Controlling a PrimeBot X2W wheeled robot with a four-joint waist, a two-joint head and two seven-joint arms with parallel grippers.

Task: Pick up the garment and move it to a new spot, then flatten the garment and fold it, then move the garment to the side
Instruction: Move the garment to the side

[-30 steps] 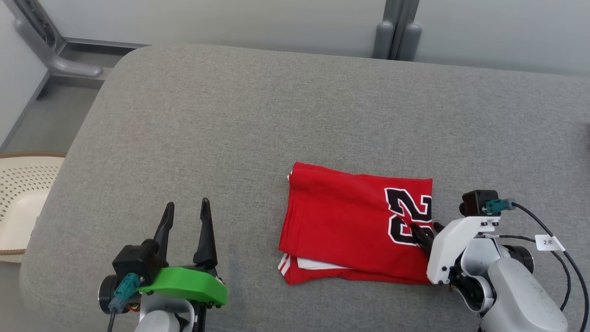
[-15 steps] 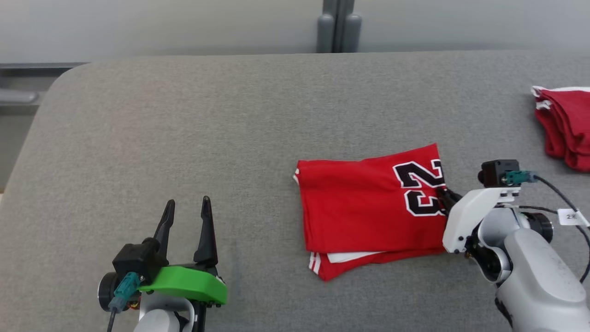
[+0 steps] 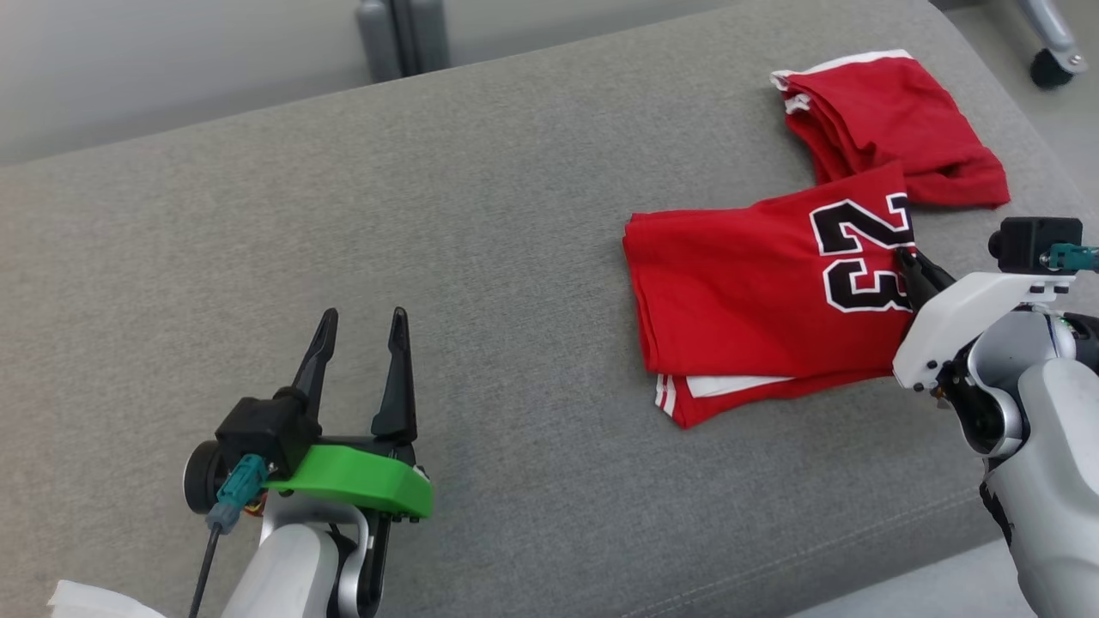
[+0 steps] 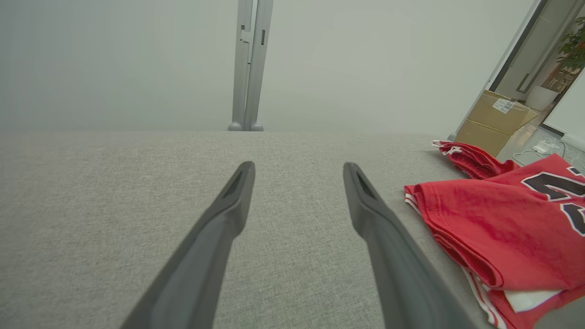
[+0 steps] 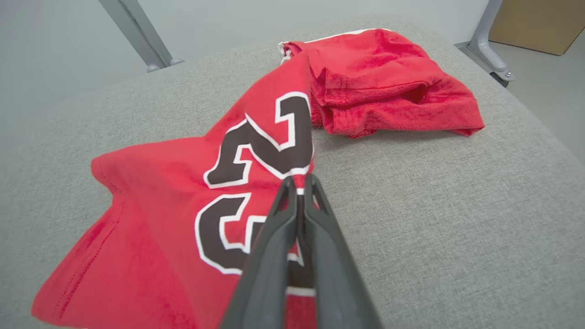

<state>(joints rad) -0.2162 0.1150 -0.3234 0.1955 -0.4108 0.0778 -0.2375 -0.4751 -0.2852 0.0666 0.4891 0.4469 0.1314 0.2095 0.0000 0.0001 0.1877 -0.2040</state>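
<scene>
So, big grey cushion (image 3: 429,215) underneath everything, spanning nearly the whole head view. Next down in size, folded red jersey (image 3: 738,292) with a black-and-white 23, sitting on the right half of that cushion, layers stacked, white-striped hem poking out along the near edge. Right-hand edge of it, right by the number, pinched up and lifted a bit off the cushion, rest lying flat. Just beyond its far right corner, a second red garment (image 3: 893,120), loosely bunched, near the cushion's far right end; jersey corner overlapping it from the head camera, actual contact hard to call. Then the right arm (image 3: 1030,429), white and grey, coming in from the lower right, right jaws clenched on the jersey's edge, dark fingers (image 5: 274,256) pressed together with cloth between them. Over on the lower left, left arm (image 3: 292,566) with its green bracket (image 3: 352,489), well apart from both garments, left jaws spread wide and holding nothing, left fingers (image 4: 219,237) pointing out over bare cushion. Smallest bit: cardboard box (image 4: 493,119) off past the cushion's far end, from the left wrist.
</scene>
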